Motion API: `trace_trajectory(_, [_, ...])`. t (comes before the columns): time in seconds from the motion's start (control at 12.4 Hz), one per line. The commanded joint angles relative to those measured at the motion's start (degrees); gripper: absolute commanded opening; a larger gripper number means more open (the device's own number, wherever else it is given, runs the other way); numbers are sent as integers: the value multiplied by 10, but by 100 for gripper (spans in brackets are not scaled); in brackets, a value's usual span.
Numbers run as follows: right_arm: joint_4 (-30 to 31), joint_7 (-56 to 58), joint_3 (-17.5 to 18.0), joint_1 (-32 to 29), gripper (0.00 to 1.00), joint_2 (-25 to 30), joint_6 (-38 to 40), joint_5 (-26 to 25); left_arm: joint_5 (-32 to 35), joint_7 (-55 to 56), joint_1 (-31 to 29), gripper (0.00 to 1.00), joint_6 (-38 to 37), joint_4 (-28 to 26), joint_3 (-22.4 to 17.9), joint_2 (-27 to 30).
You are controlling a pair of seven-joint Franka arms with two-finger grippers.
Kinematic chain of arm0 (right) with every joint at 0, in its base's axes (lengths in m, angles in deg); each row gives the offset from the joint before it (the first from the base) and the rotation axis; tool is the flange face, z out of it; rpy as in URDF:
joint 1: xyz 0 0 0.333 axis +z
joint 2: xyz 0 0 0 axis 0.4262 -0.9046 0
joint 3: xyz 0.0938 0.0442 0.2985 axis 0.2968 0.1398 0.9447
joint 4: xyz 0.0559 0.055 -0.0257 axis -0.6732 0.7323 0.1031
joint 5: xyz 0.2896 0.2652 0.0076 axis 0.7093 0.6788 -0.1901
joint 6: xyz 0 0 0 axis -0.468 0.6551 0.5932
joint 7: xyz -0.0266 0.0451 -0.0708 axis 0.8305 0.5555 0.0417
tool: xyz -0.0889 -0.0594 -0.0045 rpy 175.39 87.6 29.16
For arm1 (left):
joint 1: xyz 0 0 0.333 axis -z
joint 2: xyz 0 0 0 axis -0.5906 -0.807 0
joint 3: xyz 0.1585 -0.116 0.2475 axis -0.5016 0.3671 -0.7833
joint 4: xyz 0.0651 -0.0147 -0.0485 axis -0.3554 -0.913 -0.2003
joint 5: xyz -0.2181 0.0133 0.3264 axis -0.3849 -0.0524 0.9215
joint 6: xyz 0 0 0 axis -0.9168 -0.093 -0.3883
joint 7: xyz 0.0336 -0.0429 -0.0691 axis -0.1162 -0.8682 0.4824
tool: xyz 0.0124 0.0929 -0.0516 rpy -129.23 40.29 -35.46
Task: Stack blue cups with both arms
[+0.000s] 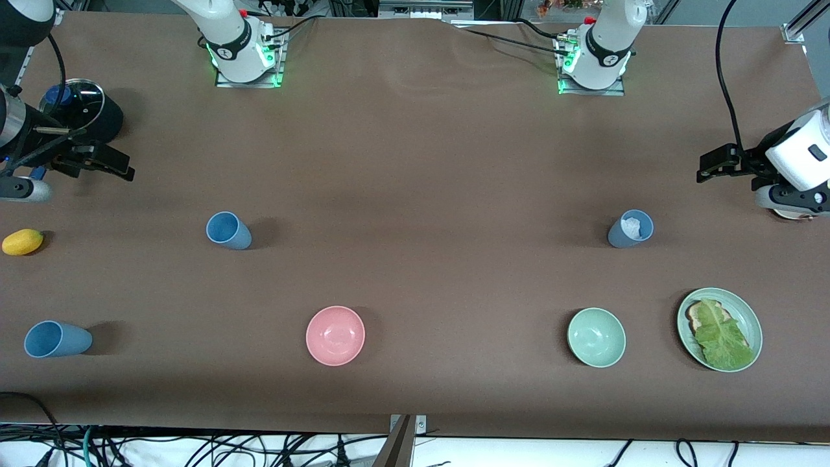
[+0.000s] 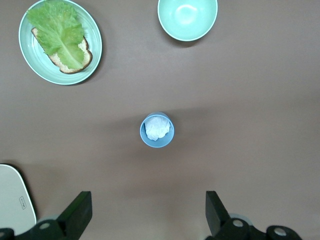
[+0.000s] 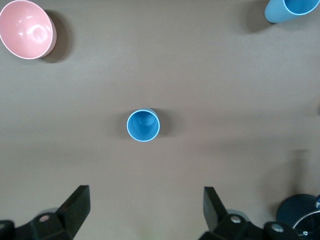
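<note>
Three blue cups stand upright on the brown table. A bright blue cup (image 1: 228, 231) stands toward the right arm's end and shows in the right wrist view (image 3: 143, 125). Another bright blue cup (image 1: 57, 339) is nearer the front camera and also shows there (image 3: 292, 9). A greyer blue cup (image 1: 630, 229) with a white crumpled thing inside stands toward the left arm's end and shows in the left wrist view (image 2: 157, 130). My right gripper (image 1: 104, 163) (image 3: 146, 196) is open and empty over bare table. My left gripper (image 1: 716, 162) (image 2: 147, 200) is open and empty over bare table.
A pink bowl (image 1: 335, 335) and a pale green bowl (image 1: 596, 337) sit near the front edge. A green plate (image 1: 752, 324) holds bread and lettuce. A dark pot with a glass lid (image 1: 81, 110) and a yellow fruit (image 1: 23, 241) are at the right arm's end.
</note>
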Motion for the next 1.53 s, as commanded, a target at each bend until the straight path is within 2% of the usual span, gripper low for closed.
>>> trace_trajectory(0.0, [-1, -2, 1, 0, 100, 5, 7, 3, 14, -3, -3, 100, 6, 0, 2, -2])
trace_trajectory(0.8, [-2, -10, 0, 0, 100, 6, -1, 2, 15, -4, -11, 100, 29, 0, 1, -26])
trace_trajectory(1.29, [-2, -9, 0, -5, 100, 3, -11, 6, 15, -4, -24, 100, 71, -8, 1, -61])
trace_trajectory(1.45, [-2, -9, 0, -5, 100, 2, -14, 6, 15, -4, -24, 100, 103, -28, 1, -70])
